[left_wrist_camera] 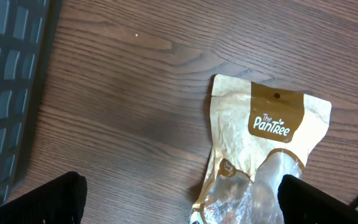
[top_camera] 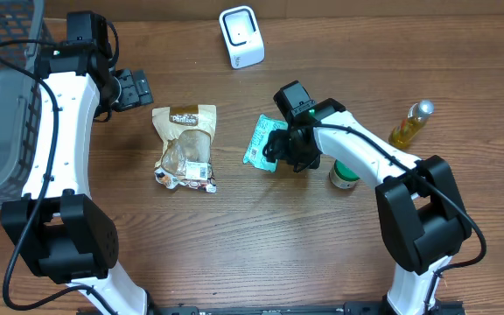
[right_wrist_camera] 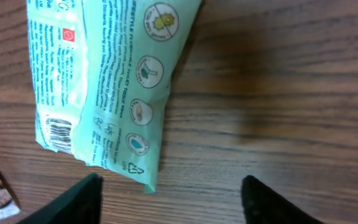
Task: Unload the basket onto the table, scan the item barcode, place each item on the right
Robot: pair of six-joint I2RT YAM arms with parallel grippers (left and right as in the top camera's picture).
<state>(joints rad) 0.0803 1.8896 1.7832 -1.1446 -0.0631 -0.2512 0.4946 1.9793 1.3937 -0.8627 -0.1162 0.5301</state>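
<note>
Right gripper [right_wrist_camera: 171,184] is released: both dark fingers [right_wrist_camera: 82,200] stand apart with bare wood between them, nothing pinched. It hangs low over the green packet [right_wrist_camera: 104,81], near the middle of the tabletop [top_camera: 261,236], a bit toward the right edge. Packet is a flat soft-film pillow pack, mint green and glossy, with small print and a row of round icons along one side. The barcode [right_wrist_camera: 59,132] is a black-and-white block near one corner, face up in the right wrist view. One packet corner pokes toward the gap between the fingers; can't tell if either finger touches it.

Left gripper [left_wrist_camera: 180,182] is spread wide and empty, over the far-left part of the tabletop, beside the grey basket [top_camera: 3,96] (plastic lattice walls) at the left edge. In its wrist view is the gold pouch [left_wrist_camera: 260,155]. It is crinkled metallic film with a brown label patch reading "The PanTree" in white, a hang hole at the top and a clear window lower down. Pouch lies flat left of centre, apart from the green packet.

Scanner [top_camera: 241,37] is a white, rounded, boxy plastic unit at the far edge, about centre. A small round jar [top_camera: 344,175] with a green lid sits just beside the right arm's fingers, on the right-edge side. A slim bottle [top_camera: 409,124] of yellow liquid with a silver cap sits toward the right edge.
</note>
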